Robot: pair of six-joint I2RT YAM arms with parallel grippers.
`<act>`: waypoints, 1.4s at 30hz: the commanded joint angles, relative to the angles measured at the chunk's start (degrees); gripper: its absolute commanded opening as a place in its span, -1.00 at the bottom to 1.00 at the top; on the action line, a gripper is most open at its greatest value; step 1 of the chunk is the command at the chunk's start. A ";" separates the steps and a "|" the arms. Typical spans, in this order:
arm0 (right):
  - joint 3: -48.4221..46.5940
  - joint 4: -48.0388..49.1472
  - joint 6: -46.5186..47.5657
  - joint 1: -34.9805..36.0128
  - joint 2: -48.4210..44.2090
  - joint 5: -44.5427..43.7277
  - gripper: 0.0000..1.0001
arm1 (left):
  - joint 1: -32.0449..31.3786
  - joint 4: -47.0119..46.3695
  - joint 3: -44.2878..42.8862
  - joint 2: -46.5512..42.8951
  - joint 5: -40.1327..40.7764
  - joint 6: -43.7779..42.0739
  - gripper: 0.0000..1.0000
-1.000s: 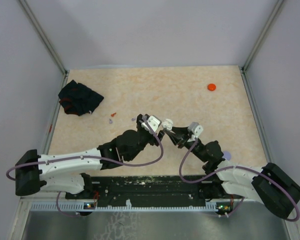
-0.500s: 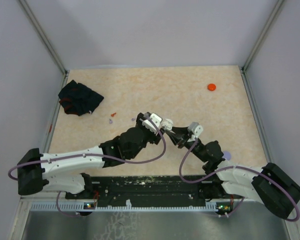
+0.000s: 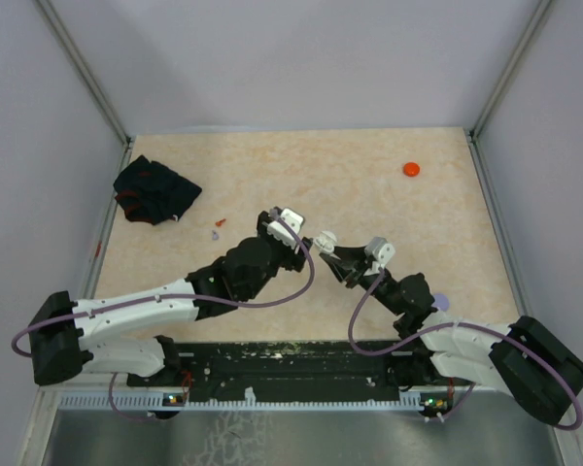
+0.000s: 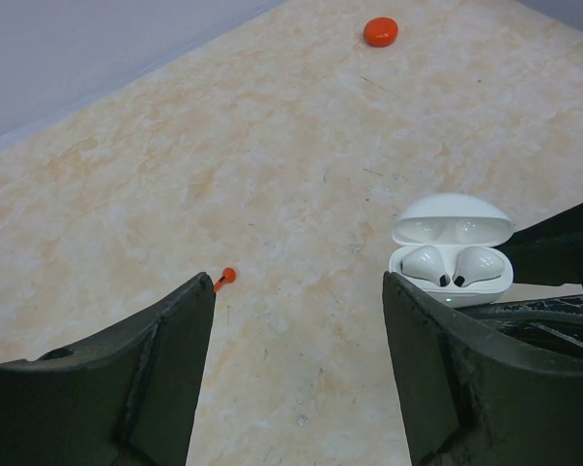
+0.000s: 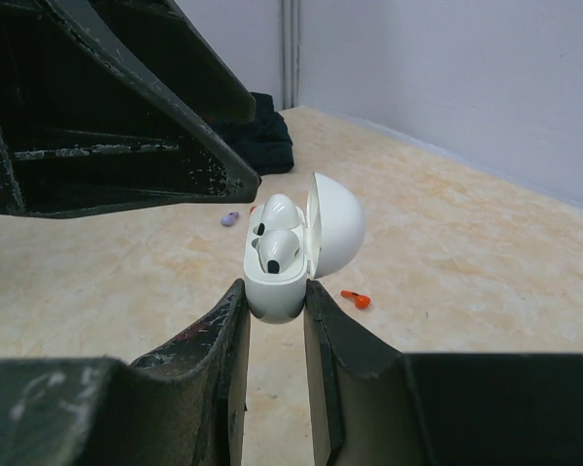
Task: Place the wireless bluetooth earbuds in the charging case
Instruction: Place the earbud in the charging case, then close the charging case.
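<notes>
White charging case (image 5: 277,284), lid open, both earbuds (image 5: 275,245) seated, is clamped in the right gripper (image 5: 275,303). The left gripper (image 4: 296,291), released and empty, has drawn back from it. Insertion judged complete; lid not yet closed.

Beneath the left gripper (image 4: 296,291) and the right gripper (image 5: 275,291) lies a flat tabletop (image 3: 369,184) with a beige, marbled finish. Ahead of the left gripper, the tabletop ends at a plain pale grey wall (image 4: 78,49). Ahead of the right gripper, two such walls meet at a vertical metal corner post (image 5: 290,49). Behind both grippers, a black rail (image 3: 301,359) and a white toothed strip (image 3: 272,399) border the near table edge. Lighting is even and diffuse; shadows are soft.
</notes>
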State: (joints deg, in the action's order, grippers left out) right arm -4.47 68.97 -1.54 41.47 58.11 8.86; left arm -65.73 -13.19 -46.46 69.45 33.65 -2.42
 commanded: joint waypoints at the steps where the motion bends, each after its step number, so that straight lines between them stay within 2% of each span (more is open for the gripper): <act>1: -0.54 3.10 -0.51 0.01 -0.82 1.41 -1.00 | 1.96 -0.61 -0.23 -1.76 -4.84 2.61 0.49; 5: -0.86 2.86 -0.55 0.01 -0.57 3.07 -1.00 | 8.51 0.35 1.08 -5.61 -17.48 8.50 0.51; 8: -1.30 2.41 -0.53 0.01 -0.22 4.79 -1.00 | 13.11 0.51 2.17 -8.22 -27.37 11.98 0.60; 18: -1.59 3.60 -0.61 0.01 0.25 10.68 -1.00 | 19.03 0.54 1.77 -9.08 -52.43 14.72 0.77; 27: -1.86 3.43 -1.23 0.00 -0.61 13.62 -1.00 | 19.81 0.38 -1.63 -1.48 -64.03 17.45 0.87; 33: -2.03 3.10 -1.28 -0.03 -0.46 13.67 -1.00 | 19.86 0.04 -3.56 2.59 -70.33 18.50 0.77; 42: -2.46 1.97 -1.31 0.01 -0.13 13.25 -1.00 | 20.03 -5.38 -1.61 1.13 -75.75 19.75 0.65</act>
State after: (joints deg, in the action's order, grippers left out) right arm -4.51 68.99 -2.15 41.47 58.22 21.43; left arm -46.11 -13.67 -47.88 72.10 -36.77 16.29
